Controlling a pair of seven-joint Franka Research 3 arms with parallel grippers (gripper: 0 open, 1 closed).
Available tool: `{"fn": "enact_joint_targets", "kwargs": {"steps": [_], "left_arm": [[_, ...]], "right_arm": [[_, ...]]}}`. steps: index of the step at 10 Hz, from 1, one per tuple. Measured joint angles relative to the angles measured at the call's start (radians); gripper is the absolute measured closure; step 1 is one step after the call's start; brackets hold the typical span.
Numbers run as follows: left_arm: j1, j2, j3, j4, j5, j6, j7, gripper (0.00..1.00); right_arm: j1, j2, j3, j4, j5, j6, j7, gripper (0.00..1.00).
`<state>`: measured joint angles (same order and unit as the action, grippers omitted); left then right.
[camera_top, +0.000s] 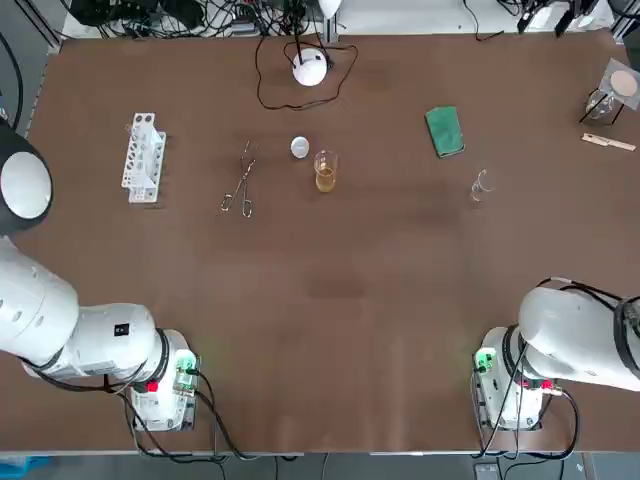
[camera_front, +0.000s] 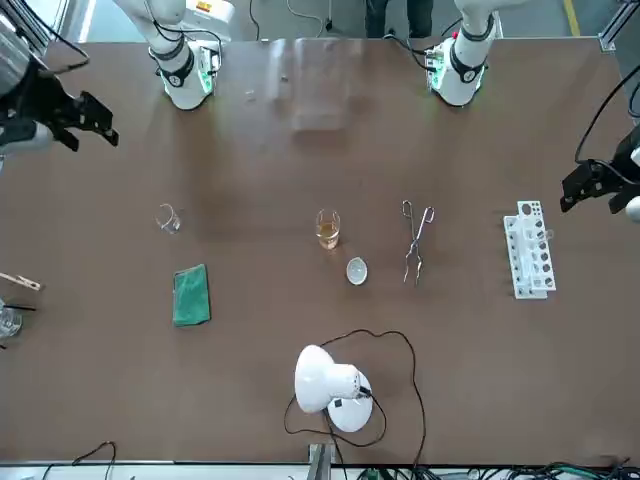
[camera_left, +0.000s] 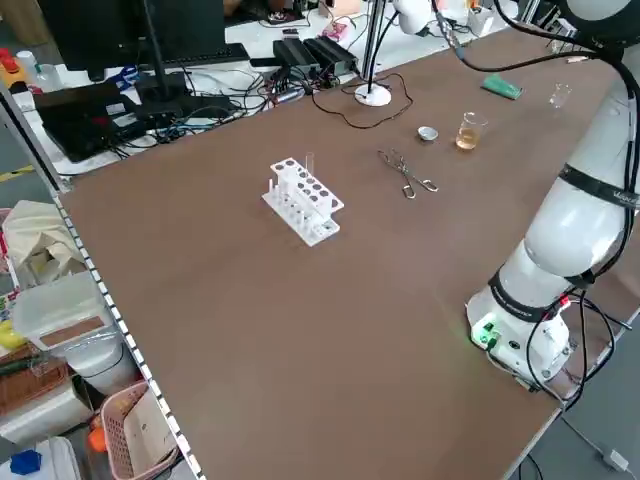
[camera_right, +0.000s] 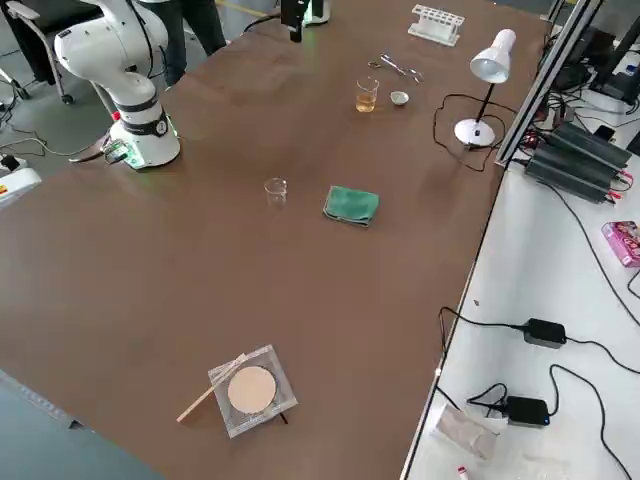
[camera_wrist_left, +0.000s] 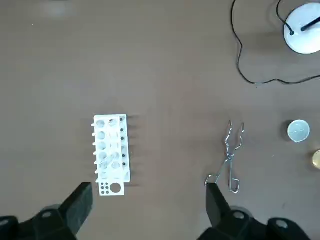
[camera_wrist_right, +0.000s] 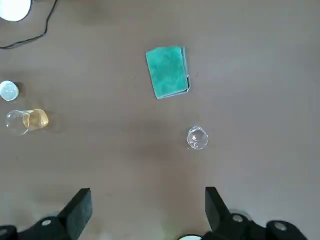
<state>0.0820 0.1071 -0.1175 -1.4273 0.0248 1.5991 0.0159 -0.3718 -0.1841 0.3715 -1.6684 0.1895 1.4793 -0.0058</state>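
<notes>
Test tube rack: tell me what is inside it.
The white rack holds one clear tube, upright in a hole; the other holes look empty. The tube's lower part is covered by the rack's top plate.

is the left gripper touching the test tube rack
Apart. In the front view bare table shows between the open left gripper and the test tube rack.

**Desk:** Is any writing showing up on this table?

**Photographer:** Nothing is reading clearly. A small dark tag (camera_top: 121, 329) is sitting on the left arm (camera_top: 95, 345) at about eight o'clock in the overhead view, its marks too small to make out. A pink box (camera_right: 624, 243) is lying on the side bench (camera_right: 600, 320) at three o'clock in the right side view, its print blurring beyond reading.
</notes>
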Motion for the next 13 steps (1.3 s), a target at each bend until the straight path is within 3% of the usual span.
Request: {"fn": "enact_joint_targets", "kwargs": {"steps": [3,5,6,7,9,10,13], "left_arm": [[0.0,0.0,0.0,0.0,0.0,0.0,0.0,0.0],[0.0,0.0,0.0,0.0,0.0,0.0,0.0,0.0],[0.0,0.0,0.0,0.0,0.0,0.0,0.0,0.0],[0.0,0.0,0.0,0.0,0.0,0.0,0.0,0.0],[0.0,0.0,0.0,0.0,0.0,-0.001,0.0,0.0],[0.0,0.0,0.0,0.0,0.0,-0.001,0.0,0.0],[0.0,0.0,0.0,0.0,0.0,-0.001,0.0,0.0]], "right_arm": [[-0.003,0.008,-0.002,0.103,-0.019,-0.044,0.001,0.0],[0.004,0.031,-0.006,0.123,-0.034,-0.044,0.002,0.0],[0.054,0.049,-0.041,0.126,-0.063,-0.041,0.016,0.0],[0.188,0.07,-0.15,0.127,-0.104,-0.025,0.044,0.0],[0.487,0.104,-0.433,0.13,-0.134,0.021,0.065,0.0],[0.551,0.117,-0.495,0.131,-0.136,0.026,0.067,0.0],[0.566,0.137,-0.512,0.135,-0.136,0.038,0.069,0.0]]}}
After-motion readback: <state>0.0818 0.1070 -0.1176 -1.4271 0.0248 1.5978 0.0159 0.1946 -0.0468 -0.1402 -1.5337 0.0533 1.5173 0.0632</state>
